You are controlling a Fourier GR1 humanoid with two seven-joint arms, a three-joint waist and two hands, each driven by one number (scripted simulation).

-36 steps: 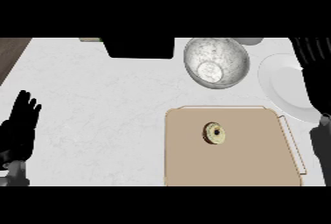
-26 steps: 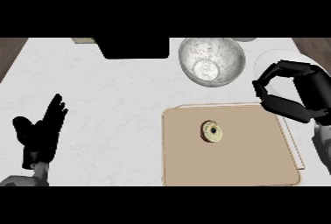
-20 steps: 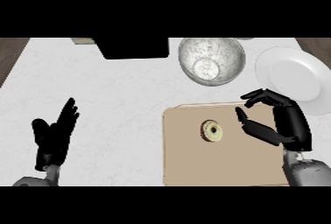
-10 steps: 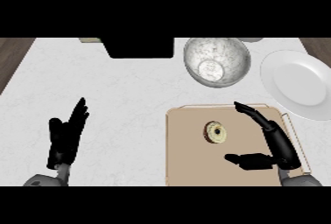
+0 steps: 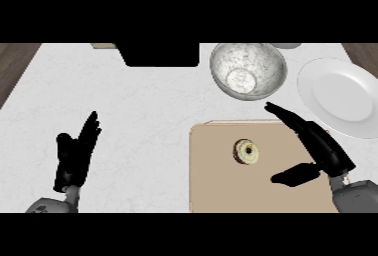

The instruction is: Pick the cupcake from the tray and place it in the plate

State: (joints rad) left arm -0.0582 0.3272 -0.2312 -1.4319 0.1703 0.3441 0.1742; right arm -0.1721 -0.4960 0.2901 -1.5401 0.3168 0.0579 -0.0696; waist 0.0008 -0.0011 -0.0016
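A pale round cupcake [image 5: 247, 151] sits on the tan tray [image 5: 221, 185], near the tray's middle. My right hand [image 5: 319, 147] hovers open over the tray's right side, just right of the cupcake, fingers stretched toward the far edge and thumb spread toward the near side; it holds nothing. The white plate [image 5: 343, 96] lies at the far right of the counter, beyond the right hand. My left hand [image 5: 75, 154] rests open at the lower left, fingers up, away from the tray.
A shiny metal bowl [image 5: 247, 70] stands behind the tray, left of the plate. A black box [image 5: 161, 54] sits at the counter's back edge. White counter lies between the left hand and the tray.
The right hand came down from beside the plate onto the tray's right side and opened out beside the cupcake. The left hand shifted inward from the left edge.
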